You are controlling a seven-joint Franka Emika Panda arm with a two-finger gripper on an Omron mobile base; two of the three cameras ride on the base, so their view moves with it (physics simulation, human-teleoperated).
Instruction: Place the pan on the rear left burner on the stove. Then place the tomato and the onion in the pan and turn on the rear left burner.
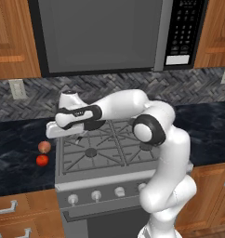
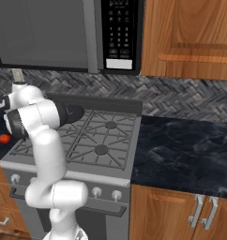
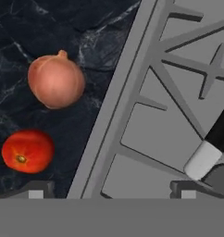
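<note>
While the arm reaches across the rear left of the stove, you have the gripper hanging over the stove's left edge, where steel meets the dark marbled counter. In the hand view its two finger tips stand far apart at the bottom, one over the counter and one over the grate, so the jaws are spread wide with nothing between them.

The pan sits on the rear left of the stove, over the rear left burner, which it and the arm hide from you. You see its black round body in the right base view, just behind the arm's forearm. Its handle comes in from the right of the hand view: short, dark, ending in a silvery tip that lies over the grate beside the right finger tip.

The onion and the tomato both rest on the counter just beside the stove's left edge, near each other but not touching. The onion is a pale orange-pink ball with a soft sheen and a small nub on top; it lies further back. The tomato is bright red and glossy, with a small yellowish stem spot, and lies nearer the counter's front edge.
</note>
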